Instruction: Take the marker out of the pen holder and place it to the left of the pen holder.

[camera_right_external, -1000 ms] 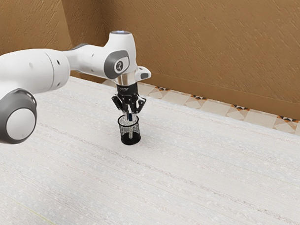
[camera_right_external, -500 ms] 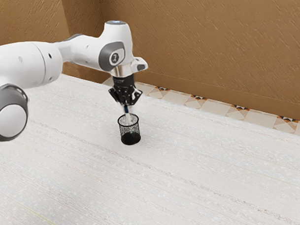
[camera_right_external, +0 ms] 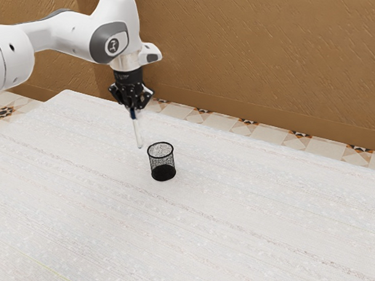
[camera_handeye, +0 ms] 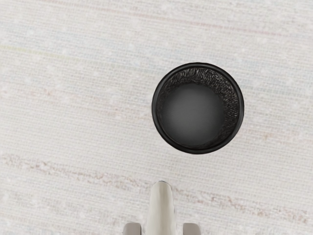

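Gripper (camera_right_external: 133, 107) found clamped on the upper end of the marker (camera_right_external: 138, 132), which hangs below it near upright, out of the pen holder (camera_right_external: 163, 173) and toward the exterior view's left, its lower tip slanting holderward, so lowering likely demands sideways clearance first.

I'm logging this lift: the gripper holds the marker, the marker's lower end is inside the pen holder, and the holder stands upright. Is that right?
Not quite: the lower end of the marker is outside the pen holder, as the wrist view shows. The gripper does hold the marker, and the holder stands upright.
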Controlling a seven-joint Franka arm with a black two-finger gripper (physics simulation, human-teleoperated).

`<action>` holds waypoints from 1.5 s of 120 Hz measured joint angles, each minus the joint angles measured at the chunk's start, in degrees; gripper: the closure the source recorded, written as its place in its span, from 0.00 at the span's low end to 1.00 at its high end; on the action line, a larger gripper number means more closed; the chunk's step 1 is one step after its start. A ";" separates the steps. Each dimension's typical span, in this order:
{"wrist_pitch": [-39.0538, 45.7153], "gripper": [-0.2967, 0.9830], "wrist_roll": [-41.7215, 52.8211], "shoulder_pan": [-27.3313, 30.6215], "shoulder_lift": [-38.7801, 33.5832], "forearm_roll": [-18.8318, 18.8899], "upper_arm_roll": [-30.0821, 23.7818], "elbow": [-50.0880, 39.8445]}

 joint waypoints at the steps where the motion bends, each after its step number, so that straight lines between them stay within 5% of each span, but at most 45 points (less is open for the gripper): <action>1: -0.17 0.82 -0.01 -0.01 -0.01 0.07 0.13 -0.07; 57: -21.90 0.82 -3.92 2.07 15.08 3.23 2.74 12.64; 104: -25.96 0.80 -6.63 5.97 22.24 2.46 3.22 16.33; 150: -22.89 0.38 -8.07 6.77 23.00 0.43 3.36 15.92; 180: -19.54 0.28 -8.58 6.72 6.26 0.45 -2.83 9.94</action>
